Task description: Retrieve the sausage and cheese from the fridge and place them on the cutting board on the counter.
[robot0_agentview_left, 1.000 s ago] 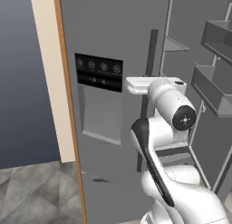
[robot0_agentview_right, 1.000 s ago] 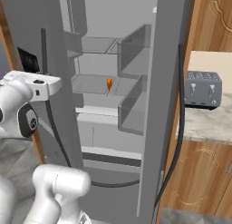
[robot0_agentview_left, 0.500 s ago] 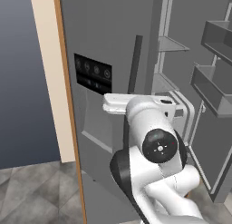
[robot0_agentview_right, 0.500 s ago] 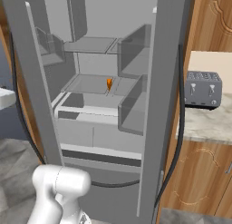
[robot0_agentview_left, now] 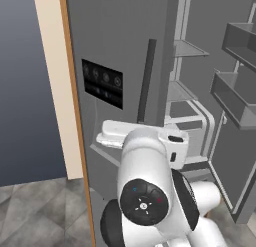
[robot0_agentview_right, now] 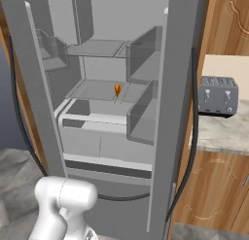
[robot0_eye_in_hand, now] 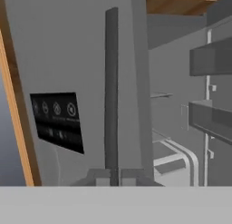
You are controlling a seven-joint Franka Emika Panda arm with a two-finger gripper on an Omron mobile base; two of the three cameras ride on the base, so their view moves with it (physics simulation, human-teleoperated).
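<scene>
**Fridge open, cheese on the shelf**

The fridge [robot0_agentview_right: 97, 112] stands with its right door swung wide and the left door, with the black panel [robot0_agentview_left: 102, 83], open too. The gripper [robot0_eye_in_hand: 116, 177] has the left door's handle between its fingers — its tips sit around the middle of the dark bar handle [robot0_eye_in_hand: 111, 91]. A small orange cheese [robot0_agentview_right: 117, 90] rests on a middle shelf. A grey toaster [robot0_agentview_right: 218, 95] sits on the tabletop [robot0_agentview_right: 219, 132] to the right.

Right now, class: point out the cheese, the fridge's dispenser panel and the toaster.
cheese [robot0_agentview_right: 117, 90], right base view, middle of the orange wedge.
dispenser panel [robot0_agentview_left: 103, 84], left base view, centre of its black face.
toaster [robot0_agentview_right: 218, 94], right base view, its front side.
</scene>
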